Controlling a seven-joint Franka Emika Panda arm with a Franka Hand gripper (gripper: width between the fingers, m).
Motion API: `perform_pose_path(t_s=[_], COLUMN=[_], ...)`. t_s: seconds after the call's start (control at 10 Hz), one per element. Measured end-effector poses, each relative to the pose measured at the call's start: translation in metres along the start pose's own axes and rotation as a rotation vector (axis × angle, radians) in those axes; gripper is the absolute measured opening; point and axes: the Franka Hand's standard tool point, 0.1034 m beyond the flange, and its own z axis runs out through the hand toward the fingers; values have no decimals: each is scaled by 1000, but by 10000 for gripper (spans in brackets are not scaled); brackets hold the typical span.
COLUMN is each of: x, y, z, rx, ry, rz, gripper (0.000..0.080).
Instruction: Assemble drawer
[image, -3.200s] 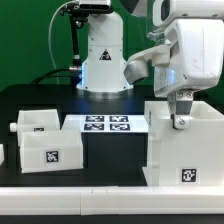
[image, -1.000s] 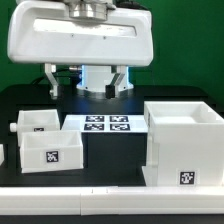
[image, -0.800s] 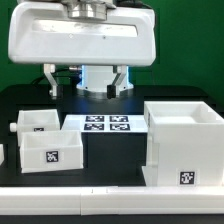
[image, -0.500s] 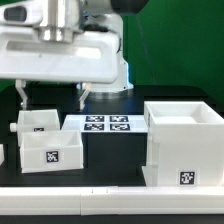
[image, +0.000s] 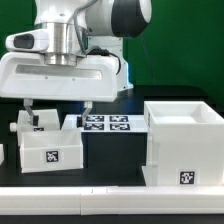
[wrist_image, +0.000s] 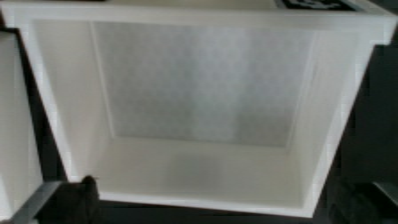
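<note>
Drawer parts in white plastic sit on a black counter (image: 110, 160) in the exterior view, with a white robot arm (image: 75, 25) filling the upper left of the frame. At the lower left stand two small open trays, one behind the other. The front tray (image: 48, 150) shows a black-and-white square tag on its near face. The rear tray (image: 40, 122) sits just behind it, with a small knob (image: 12, 128) sticking out toward the exterior view's left. The tool (image: 57, 112) hangs directly over the rear tray, spread wide and holding nothing. One dark finger (image: 28, 110) is down at the tray's left side and the other is past its right side; whether either touches the tray cannot be told. In the middle of the frame, behind the trays, the marker board (image: 108, 124) lies flat. At the right stands the large boxy casing (image: 185, 135), open on top and well apart from the trays, with a tag low on its front. The wrist view looks straight down into the rear tray (wrist_image: 196, 100), whose pale floor and walls fill the picture, with a dark fingertip (wrist_image: 71, 198) at each lower corner.
</note>
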Motion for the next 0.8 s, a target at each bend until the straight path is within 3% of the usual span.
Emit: perform_pose_path(t_s=[0.4,0.6,0.8], x=[-7,-7,-14], y=[-25,-27,-30], z=[9,8,19], rx=[51,77,73], ry=[-36,-61,-70], rz=[-27,-16,-19], gripper=[649,649,649])
